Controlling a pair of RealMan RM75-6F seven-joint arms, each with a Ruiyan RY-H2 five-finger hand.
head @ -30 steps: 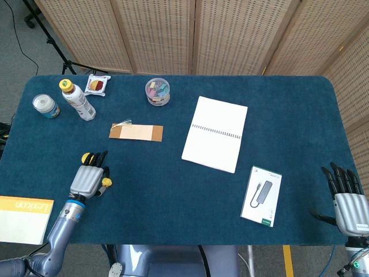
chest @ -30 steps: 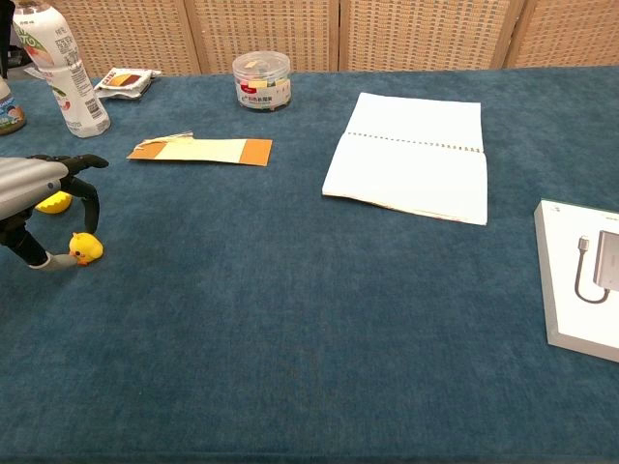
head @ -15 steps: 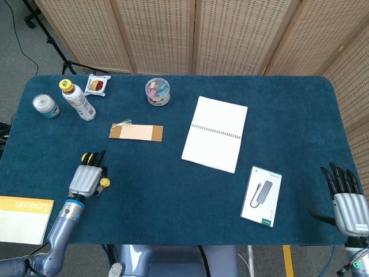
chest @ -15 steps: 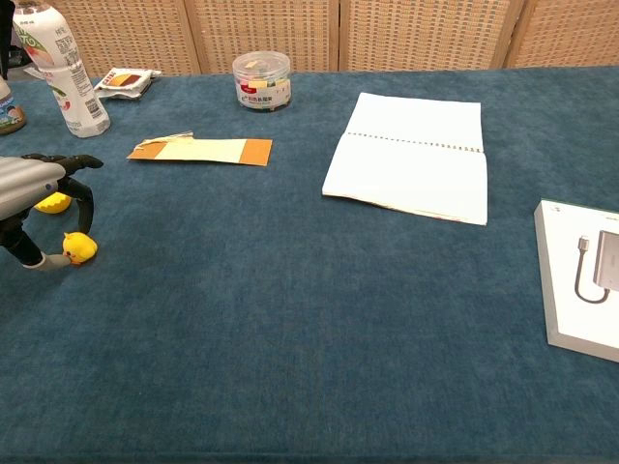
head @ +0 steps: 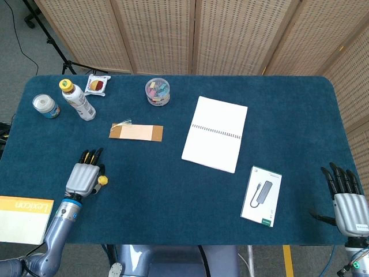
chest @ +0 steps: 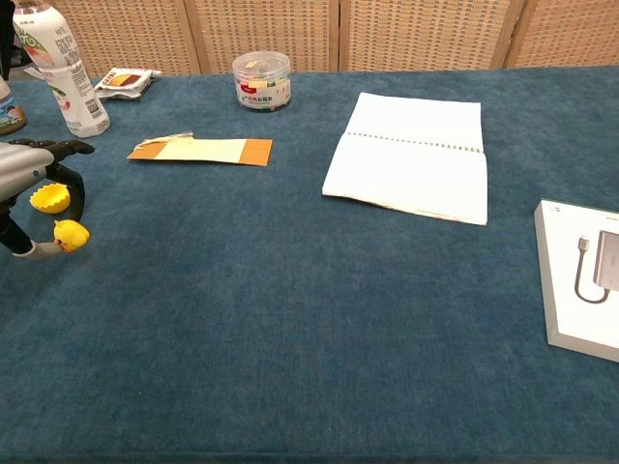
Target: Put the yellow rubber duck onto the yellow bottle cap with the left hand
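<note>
Nearest us, our left hand (chest: pixel 21 193) pinches the yellow rubber duck (chest: pixel 70 234) between thumb and a curled finger. Over the last second the duck has come up off the blue table (chest: pixel 290 319) and drifted left with the hand: a second ago it sat lower, at the cloth, and now it appears raised, though we cannot be sure it is fully clear of the surface. Just behind it, the yellow bottle cap (chest: pixel 49 198) lies under the arch of our fingers, near the duck but apart from it. That means the grasp looks secured and we judge the carry has begun; what remains is a short move back over the cap and a gentle set-down, with the risk that our own fingers nudge the cap first.

Our right hand (head: pixel 347 196) hovers at the near right edge, fingers spread, holding nothing.

Farther off sit the brown envelope (chest: pixel 201 150) and the white bottle (chest: pixel 66 82), untouched
</note>
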